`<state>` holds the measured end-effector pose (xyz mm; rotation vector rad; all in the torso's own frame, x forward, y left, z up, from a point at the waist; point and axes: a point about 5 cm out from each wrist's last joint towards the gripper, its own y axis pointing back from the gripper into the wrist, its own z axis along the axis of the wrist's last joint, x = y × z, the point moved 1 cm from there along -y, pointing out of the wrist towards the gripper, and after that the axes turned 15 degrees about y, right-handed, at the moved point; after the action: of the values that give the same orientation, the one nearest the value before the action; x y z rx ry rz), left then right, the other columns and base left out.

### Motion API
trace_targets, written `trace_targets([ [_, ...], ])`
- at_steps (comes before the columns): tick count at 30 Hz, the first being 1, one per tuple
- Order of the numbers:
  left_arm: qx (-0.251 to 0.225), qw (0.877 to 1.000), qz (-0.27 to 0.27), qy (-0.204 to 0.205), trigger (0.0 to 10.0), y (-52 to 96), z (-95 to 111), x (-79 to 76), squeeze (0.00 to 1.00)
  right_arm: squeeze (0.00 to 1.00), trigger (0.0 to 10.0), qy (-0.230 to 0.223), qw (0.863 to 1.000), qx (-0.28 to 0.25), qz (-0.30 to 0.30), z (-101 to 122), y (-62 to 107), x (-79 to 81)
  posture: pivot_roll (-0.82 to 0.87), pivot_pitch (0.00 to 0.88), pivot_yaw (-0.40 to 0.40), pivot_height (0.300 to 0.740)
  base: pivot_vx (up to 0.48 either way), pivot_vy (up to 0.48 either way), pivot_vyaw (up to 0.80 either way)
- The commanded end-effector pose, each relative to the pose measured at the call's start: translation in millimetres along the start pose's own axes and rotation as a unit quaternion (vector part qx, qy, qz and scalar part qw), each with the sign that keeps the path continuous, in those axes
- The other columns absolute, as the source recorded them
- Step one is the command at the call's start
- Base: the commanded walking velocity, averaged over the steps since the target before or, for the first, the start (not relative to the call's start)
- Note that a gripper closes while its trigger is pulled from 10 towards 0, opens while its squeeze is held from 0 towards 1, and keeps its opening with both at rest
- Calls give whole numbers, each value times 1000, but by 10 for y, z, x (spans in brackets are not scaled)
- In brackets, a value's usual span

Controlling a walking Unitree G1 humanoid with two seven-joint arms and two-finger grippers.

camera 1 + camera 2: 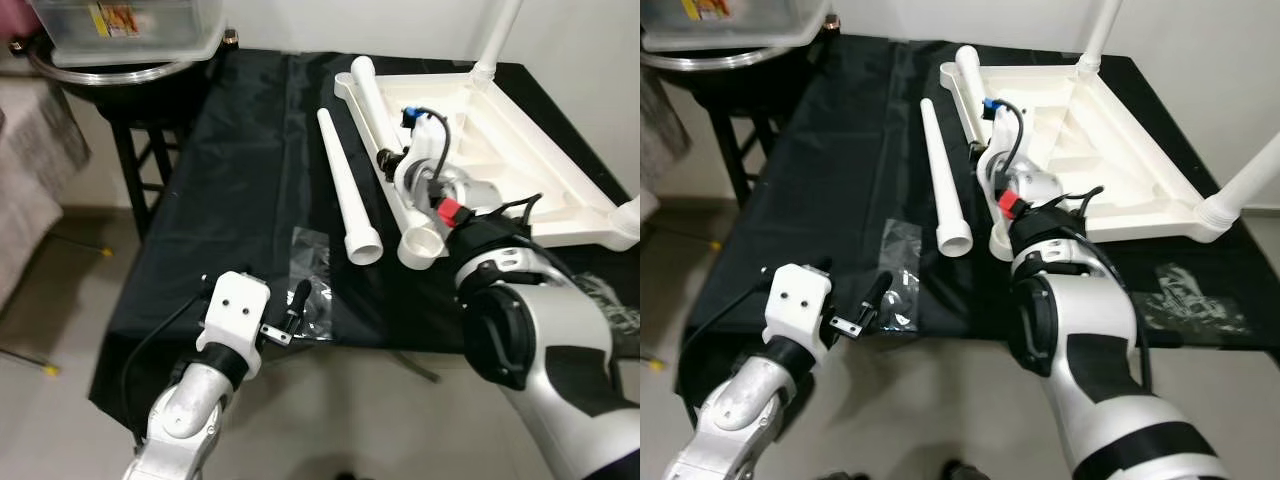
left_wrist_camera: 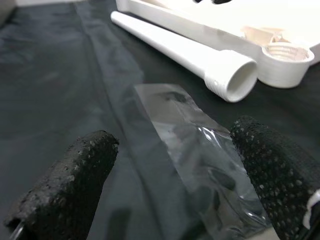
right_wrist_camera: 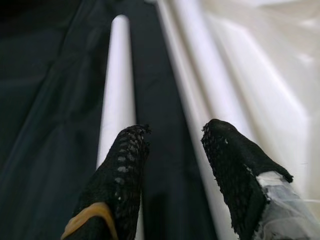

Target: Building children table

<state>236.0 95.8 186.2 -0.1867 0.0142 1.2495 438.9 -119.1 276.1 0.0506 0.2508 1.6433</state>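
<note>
Here the counter (image 1: 240, 150) is covered with a black sheet, and the white children table (image 1: 520, 150) lies on it upside down toward the far right corner, I think so that the leg sockets face up for mounting; two legs already stand up from it, one at the far side and one at the right edge. One loose leg (image 1: 345, 185) lies alone on the sheet near the middle of the counter, its wide open end toward the near edge; a second leg (image 1: 385, 130) lies just beside it, against the rim of the table top, and its open end comes close to the empty corner socket (image 2: 285, 62).

The right tool (image 3: 172, 170) hovers above these two legs with its fingers (image 3: 125, 165) spread apart and holding nothing; in the right wrist view it looks along the dark strip between the loose leg and the other one, so I judge it is preparing to pick one of them.

The left tool (image 1: 296, 308) is at the near edge of the counter, also released and empty; a clear plastic bag (image 1: 318, 275) lies flat on the sheet between its two black fingers (image 2: 82, 170), perhaps the bag of small parts; what is inside I cannot tell.

A plastic box (image 1: 130, 30) stands on a stool beyond the far left corner.
</note>
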Motion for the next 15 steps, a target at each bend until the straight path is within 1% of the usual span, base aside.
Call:
trace_targets([
  [1, 6, 1000, -1, 4, 10000, 35, -9, -42, 0, 0, 10000, -13, 1000, 21, 12, -57, -8, 55, 62, 303, -113, 740, 0, 0, 0],
  [4, 8, 1000, -2, 6, 10000, 41, -10, -62, 0, 0, 10000, -36, 999, 27, 27, -41, -7, 143, 58, 311, -120, 740, 0, 0, 0],
  [7, 10, 1000, -3, 8, 10000, 44, -13, -71, 0, 0, 10000, -41, 998, 30, 32, -35, -6, 167, 54, 316, -122, 740, 0, 0, 0],
  [10, 9, 1000, -2, 12, 10000, 51, -9, -77, 0, 0, 10000, -39, 998, 32, 35, -32, -5, 178, 54, 316, -123, 740, 0, 0, 0],
  [15, 14, 1000, 3, 10, 10000, 74, -20, -76, 0, 0, 10000, -36, 997, 51, 44, -93, -5, 258, 50, 315, -125, 740, 0, 0, 0],
])
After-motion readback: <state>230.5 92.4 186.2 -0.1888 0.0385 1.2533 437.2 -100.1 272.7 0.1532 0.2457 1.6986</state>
